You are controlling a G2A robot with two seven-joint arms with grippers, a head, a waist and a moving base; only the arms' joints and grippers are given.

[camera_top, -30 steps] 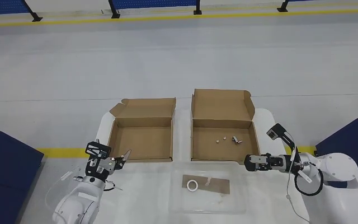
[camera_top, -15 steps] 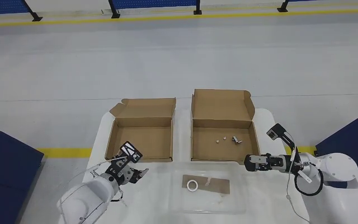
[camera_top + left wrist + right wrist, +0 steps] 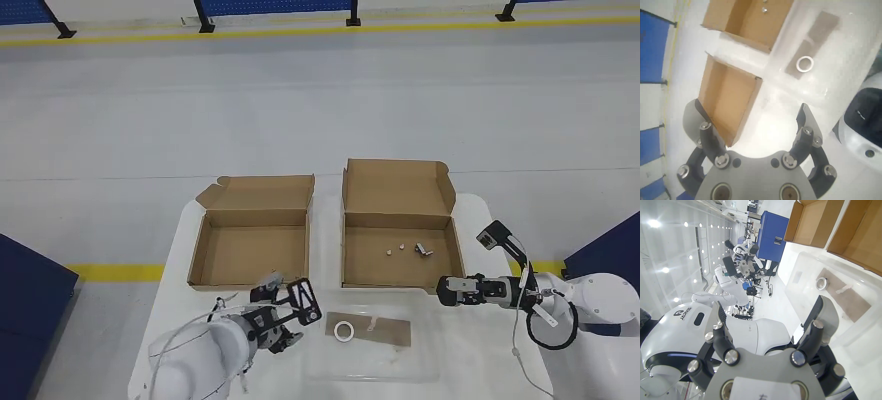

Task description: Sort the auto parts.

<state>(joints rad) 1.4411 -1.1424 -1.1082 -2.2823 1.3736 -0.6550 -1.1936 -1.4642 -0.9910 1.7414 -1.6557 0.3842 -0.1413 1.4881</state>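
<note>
Left hand (image 3: pixel 292 316) was open and empty at the 9 o'clock edge of the clear tray (image 3: pixel 400 362), seemingly positioned to take the white ring (image 3: pixel 345 330) at its 3 o'clock. The ring, a short, smooth, pale band, lay flat on a brown card (image 3: pixel 385 333) inside the tray. Right hand (image 3: pixel 443 291), also open and empty, stood at the tray's 2 o'clock, probably leaving access clear. Small parts (image 3: pixel 420 248) lay in the right box (image 3: pixel 380 265). The left box (image 3: pixel 250 255) sat beside it on the desk.
</note>
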